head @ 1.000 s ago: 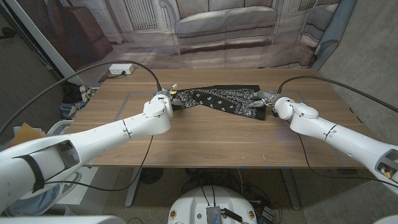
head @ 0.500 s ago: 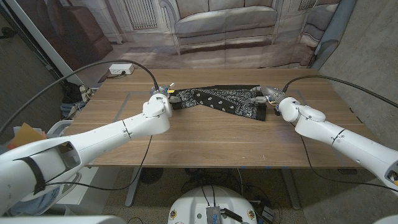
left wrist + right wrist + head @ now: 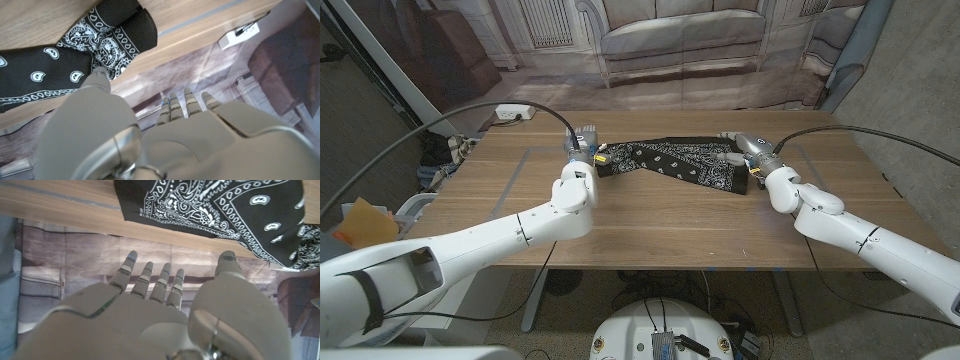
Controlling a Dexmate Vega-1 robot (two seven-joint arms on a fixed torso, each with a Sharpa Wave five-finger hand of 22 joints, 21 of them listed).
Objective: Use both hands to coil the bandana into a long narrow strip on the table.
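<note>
Room: a printed backdrop showing a sofa and stonework is hung behind the table; a power strip is seen at the table's far left corner.
Surface: a wooden table with pale tape lines marked on it.
Bandana: the black patterned bandana is laid across the far middle of the table, bunched into a rough band, narrow at the left end and wider and flatter at the right.
Change, left: the left hand is now found higher than a second ago, raised at the bandana's left end; in the left wrist view the fingers are extended side by side past the table's far edge, and the thumb tip is seen just over the cloth, contact not clear.
Change, right: the right hand is lifted off the cloth's right end, where it was set a second ago; its fingers are stretched out, slightly apart, with nothing held.
Meaning: both ends are judged released, so one pass is probably finished. The strip is still uneven, and the wide right end is judged to need more rolling.
</note>
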